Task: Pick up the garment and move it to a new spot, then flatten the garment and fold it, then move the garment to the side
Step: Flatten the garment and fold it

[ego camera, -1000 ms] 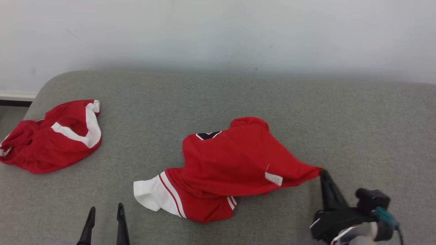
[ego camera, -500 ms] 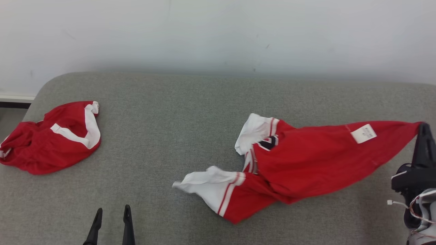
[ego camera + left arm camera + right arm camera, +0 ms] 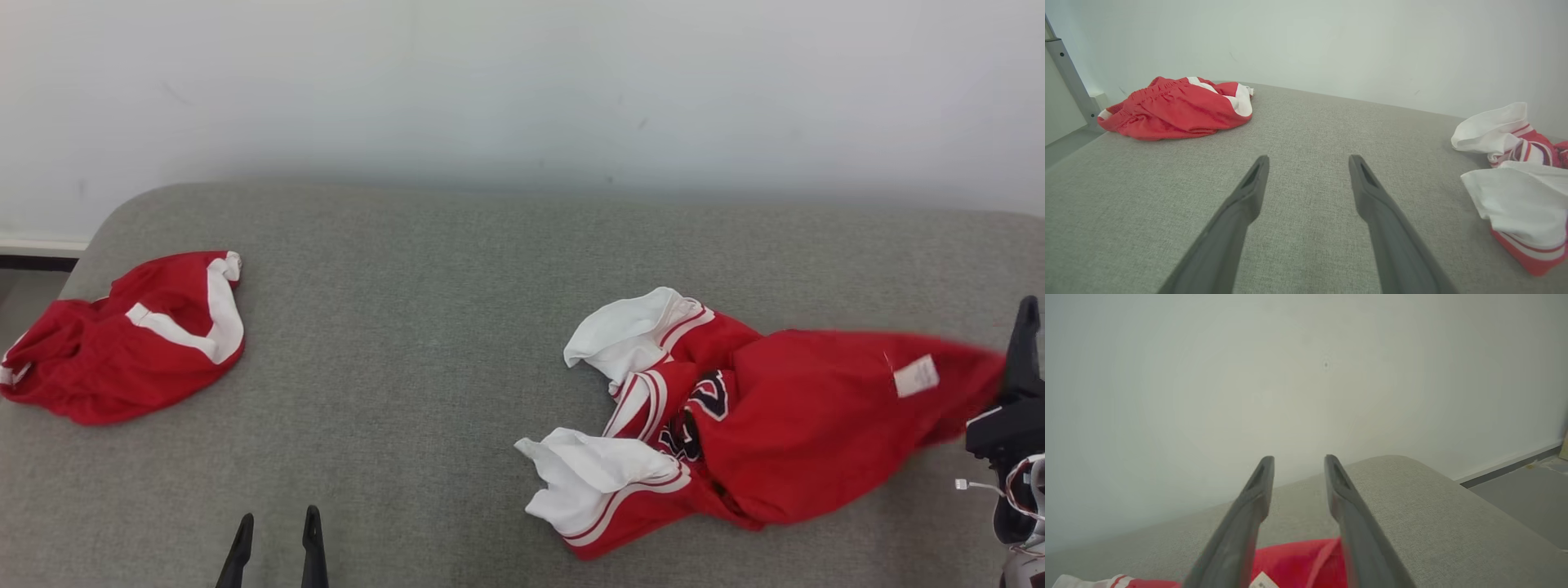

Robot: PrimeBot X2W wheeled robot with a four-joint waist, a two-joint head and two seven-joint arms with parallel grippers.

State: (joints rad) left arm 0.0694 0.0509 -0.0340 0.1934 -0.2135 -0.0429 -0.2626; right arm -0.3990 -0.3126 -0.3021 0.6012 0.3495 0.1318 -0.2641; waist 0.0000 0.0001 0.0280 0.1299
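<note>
Jaws on your left gripper [image 3: 279,514] stand wide apart with nothing between them, held over the bare near edge of the grey upholstered surface [image 3: 457,269], well apart from either piece of clothing. Jaws on your right gripper [image 3: 1299,458] are parted to a narrower gap, and in the right wrist view nothing sits between their tips; red cloth shows lower down in that gap, and you cannot tell from there whether it touches them. Your garment [image 3: 800,425], a red jersey with white and striped trim, lies crumpled on the right half of the surface, its blurred right end just beside the right gripper, with a white tag [image 3: 914,376] near that end and white bunched parts [image 3: 629,331] toward the middle. Dark lettering [image 3: 709,392] shows in a fold. You also have a second red and white garment [image 3: 122,343] heaped near the far left corner, well apart from the first
</note>
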